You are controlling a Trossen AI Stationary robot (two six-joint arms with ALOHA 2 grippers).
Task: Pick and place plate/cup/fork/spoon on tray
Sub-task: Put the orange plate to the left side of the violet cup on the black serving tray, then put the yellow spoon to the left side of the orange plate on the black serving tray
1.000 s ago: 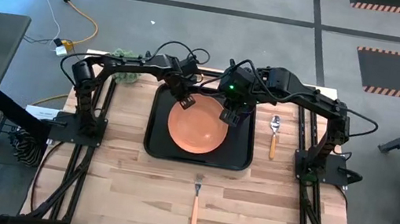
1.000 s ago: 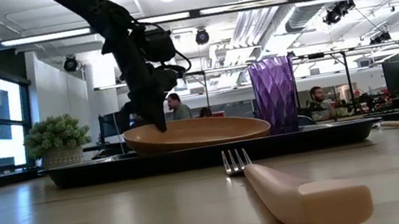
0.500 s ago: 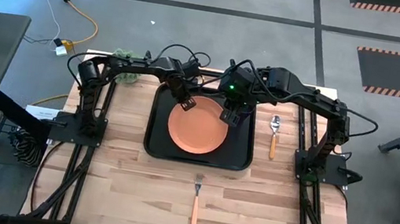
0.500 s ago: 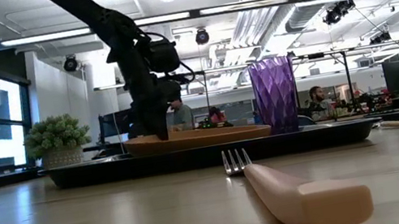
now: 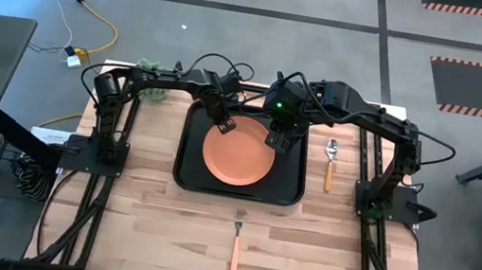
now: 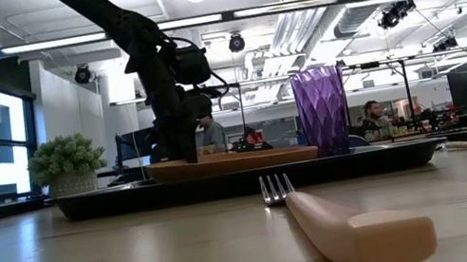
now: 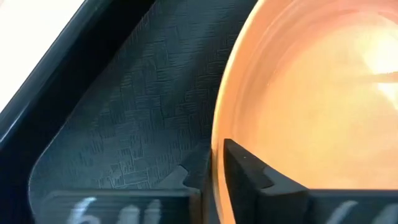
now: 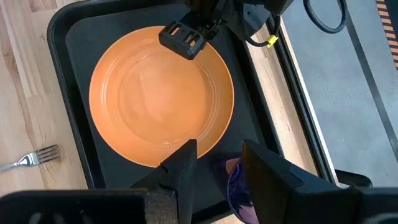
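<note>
Two hands over tray (image 5: pixel 187 177), left hand (image 7: pixel 208 168) straddling plate (image 7: pixel 311 93) rim, right hand (image 8: pixel 217 163) spread above cup (image 6: pixel 320 109)

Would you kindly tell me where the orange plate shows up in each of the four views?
High view: plate centred in the tray.
Low view: plate flat, left of the cup.
Left wrist view: plate filling the right.
Right wrist view: plate centre.
Shared landmark: the tray.

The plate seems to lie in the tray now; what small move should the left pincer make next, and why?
Probably open fully and lift straight up. The plate lies flat inside the tray, and the left pincer is still astride its rim, one finger over the plate. Lifting before the rim is free could tip the plate.
</note>
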